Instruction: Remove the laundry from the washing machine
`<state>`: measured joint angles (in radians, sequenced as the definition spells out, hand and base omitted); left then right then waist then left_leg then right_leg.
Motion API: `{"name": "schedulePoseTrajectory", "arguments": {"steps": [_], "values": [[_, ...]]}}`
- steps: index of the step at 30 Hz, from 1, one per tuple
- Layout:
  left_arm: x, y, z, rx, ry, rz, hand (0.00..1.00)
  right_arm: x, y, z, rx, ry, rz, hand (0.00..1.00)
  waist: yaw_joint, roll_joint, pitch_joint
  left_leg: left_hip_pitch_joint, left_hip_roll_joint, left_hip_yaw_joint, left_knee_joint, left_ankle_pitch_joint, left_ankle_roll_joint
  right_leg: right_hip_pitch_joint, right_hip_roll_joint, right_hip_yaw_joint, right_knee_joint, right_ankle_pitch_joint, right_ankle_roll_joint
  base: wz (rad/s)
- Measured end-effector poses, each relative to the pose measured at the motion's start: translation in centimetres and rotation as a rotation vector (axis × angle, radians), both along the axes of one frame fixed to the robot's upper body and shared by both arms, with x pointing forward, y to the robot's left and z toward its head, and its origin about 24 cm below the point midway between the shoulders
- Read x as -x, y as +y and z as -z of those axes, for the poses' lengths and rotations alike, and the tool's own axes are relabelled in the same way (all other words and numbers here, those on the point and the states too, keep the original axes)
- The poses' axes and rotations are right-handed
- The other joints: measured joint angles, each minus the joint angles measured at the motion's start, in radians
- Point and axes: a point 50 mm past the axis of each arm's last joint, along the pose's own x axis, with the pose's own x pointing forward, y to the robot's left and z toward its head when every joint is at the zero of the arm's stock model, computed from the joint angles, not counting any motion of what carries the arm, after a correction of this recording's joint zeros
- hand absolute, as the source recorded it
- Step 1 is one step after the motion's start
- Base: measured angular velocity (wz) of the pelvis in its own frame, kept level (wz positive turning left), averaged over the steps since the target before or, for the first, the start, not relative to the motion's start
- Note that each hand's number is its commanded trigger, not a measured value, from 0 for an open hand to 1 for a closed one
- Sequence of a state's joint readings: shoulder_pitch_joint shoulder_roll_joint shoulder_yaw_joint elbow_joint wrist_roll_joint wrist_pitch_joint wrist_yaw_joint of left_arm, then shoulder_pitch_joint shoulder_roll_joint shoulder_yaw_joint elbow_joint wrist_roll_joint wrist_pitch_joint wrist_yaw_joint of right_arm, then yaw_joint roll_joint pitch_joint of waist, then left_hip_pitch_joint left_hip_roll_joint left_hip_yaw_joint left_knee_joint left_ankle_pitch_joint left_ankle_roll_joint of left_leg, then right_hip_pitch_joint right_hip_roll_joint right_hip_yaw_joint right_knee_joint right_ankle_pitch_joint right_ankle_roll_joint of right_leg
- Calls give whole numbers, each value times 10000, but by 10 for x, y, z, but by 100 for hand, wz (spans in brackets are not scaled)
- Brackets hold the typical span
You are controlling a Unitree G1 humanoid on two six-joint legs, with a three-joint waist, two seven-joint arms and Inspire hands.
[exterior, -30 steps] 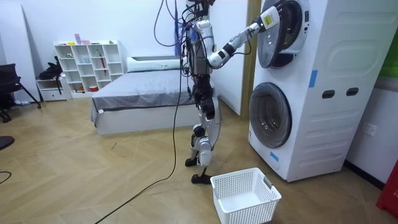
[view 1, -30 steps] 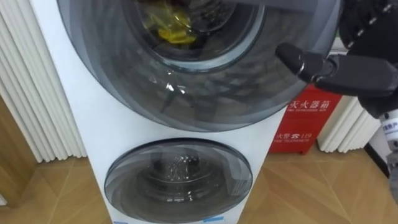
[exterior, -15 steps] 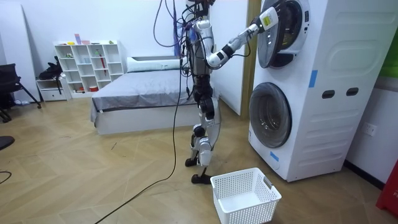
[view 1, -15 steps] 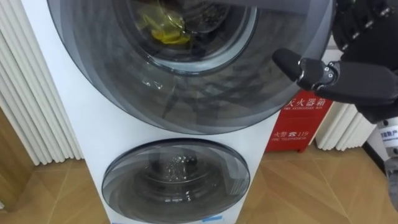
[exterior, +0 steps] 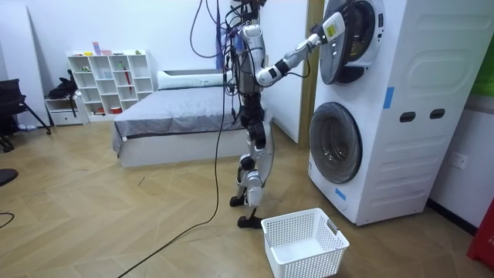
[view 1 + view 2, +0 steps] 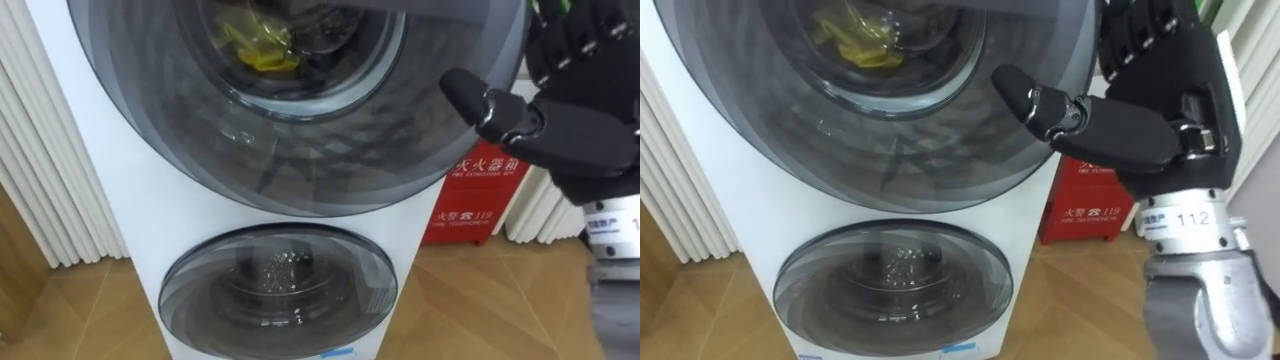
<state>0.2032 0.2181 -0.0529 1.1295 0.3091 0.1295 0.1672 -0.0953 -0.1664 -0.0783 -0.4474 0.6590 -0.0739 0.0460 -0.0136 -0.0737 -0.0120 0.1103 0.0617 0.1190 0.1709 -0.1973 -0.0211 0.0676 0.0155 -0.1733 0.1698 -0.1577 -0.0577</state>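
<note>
Your right hand (image 6: 1160, 115) is up at the edge of the top door (image 6: 300, 165), thumb poking out, other fingers cut off so you cannot tell their hold, and it might slip off before you reach the yellow clothes (image 6: 256, 45) inside the washing machine (image 6: 110, 200).

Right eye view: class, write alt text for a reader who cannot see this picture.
The right robot hand is raised at the right edge of the washing machine's upper round door, dark glass with yellow cloth visible behind it. A lower round door sits beneath, and a red box stands behind.
</note>
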Motion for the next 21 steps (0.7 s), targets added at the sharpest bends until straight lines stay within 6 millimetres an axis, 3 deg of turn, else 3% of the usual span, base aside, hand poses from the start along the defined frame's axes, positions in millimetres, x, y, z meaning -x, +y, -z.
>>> {"name": "schedulePoseTrajectory", "arguments": {"steps": [17,21], "values": [[-11,-1,0,-3,-191,459,0,4,19,6,-1712,-419,-2280,0,193,56,-18,-285,473,227,320,145,-335,-185,420,37,-6,27,-581,-2],[-22,-2,-1,2,-473,540,0,7,19,7,-1336,-610,-2800,0,143,67,-21,-285,528,342,332,189,-450,-178,464,35,-15,8,-656,-2]]}}
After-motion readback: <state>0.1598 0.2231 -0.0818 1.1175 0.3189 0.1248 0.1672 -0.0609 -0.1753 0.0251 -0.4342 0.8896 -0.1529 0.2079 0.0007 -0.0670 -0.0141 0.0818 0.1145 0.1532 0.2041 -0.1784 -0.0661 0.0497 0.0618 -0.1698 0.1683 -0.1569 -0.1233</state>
